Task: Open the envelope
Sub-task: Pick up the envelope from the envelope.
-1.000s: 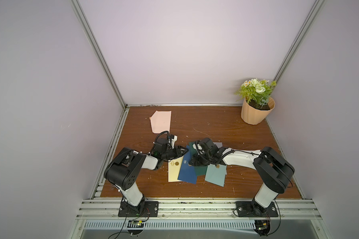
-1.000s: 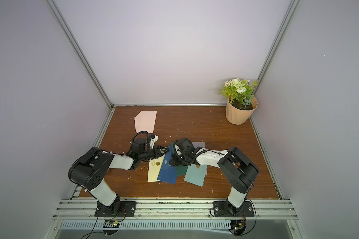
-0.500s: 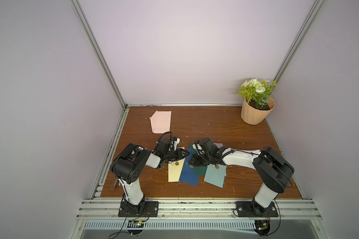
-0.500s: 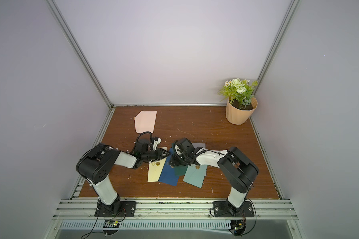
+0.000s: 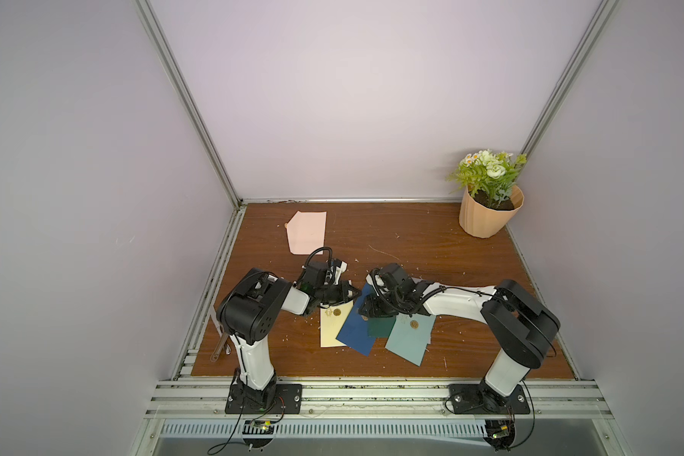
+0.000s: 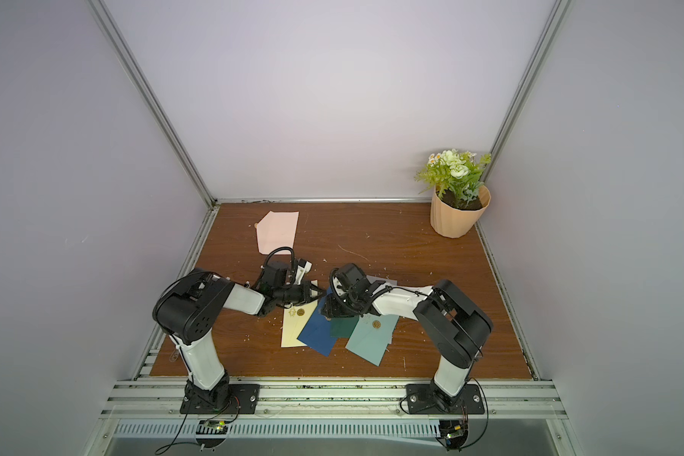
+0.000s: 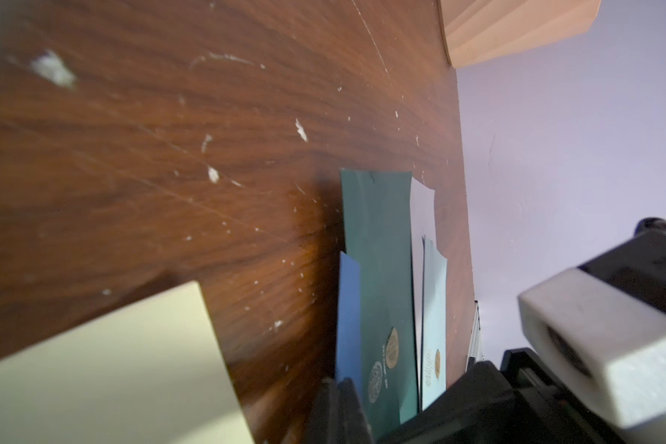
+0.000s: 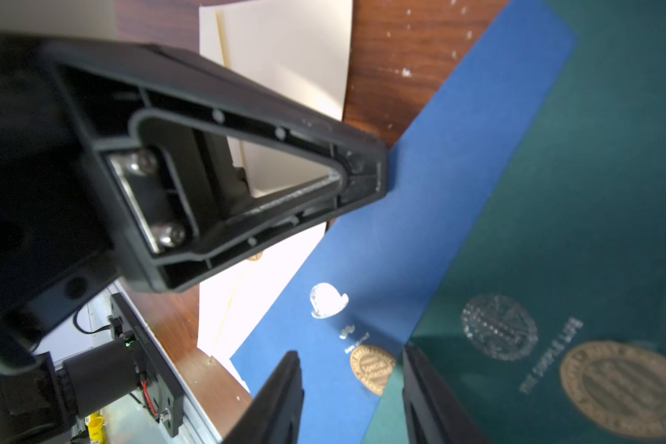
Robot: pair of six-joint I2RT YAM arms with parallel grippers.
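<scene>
Several envelopes lie fanned at the front of the table: cream, blue, dark green and teal. The cream envelope's flap stands raised. My left gripper is shut, its tips against the blue envelope's far edge. Whether paper is pinched between them does not show. My right gripper is open, low over the blue envelope, one finger at the dark green envelope's edge. A gold seal sits between the fingers.
A pink envelope lies at the back left. A potted plant stands in the back right corner. A grey envelope corner shows under the right arm. Walls close in on three sides, and a metal rail runs along the front.
My left gripper's jaws have closed from part open to shut, and the left arm's elbow has shifted toward the middle. The right arm has stayed put.
</scene>
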